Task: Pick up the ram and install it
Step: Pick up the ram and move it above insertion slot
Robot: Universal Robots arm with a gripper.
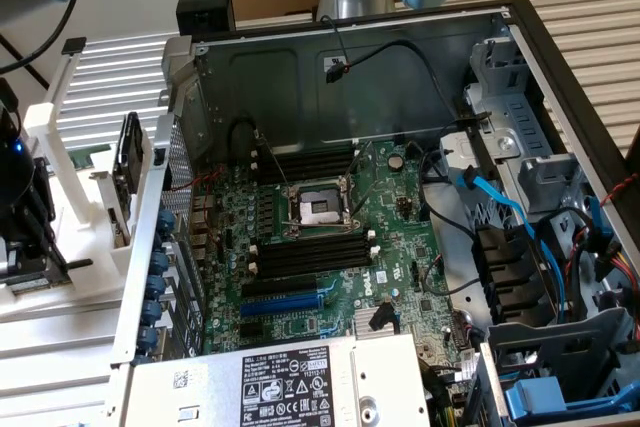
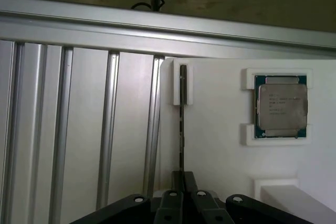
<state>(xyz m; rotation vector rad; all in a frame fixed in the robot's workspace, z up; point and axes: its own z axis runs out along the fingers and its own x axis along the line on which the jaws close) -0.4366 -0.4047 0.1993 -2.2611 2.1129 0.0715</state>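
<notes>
White plastic holder (image 2: 220, 150) carries the ram (image 2: 182, 124), standing on edge in its slot, with the silver processor (image 2: 281, 107) bedded close by. The end effector (image 2: 182, 181) is clenched on the stick's near end. In the exterior view the holder sits at nine o'clock of the open computer case (image 1: 520, 57), on the ribbed metal desk (image 2: 84, 129).

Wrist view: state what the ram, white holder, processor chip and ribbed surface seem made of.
The ram shows edge-on, dark and thin; material unclear. The white holder looks like matte plastic: uniform white, soft rounded edges. The processor chip seems to have a brushed metal lid on a green board: dull grey sheen. The ribbed surface is probably satin aluminium: silver, straight extruded grooves.
</notes>
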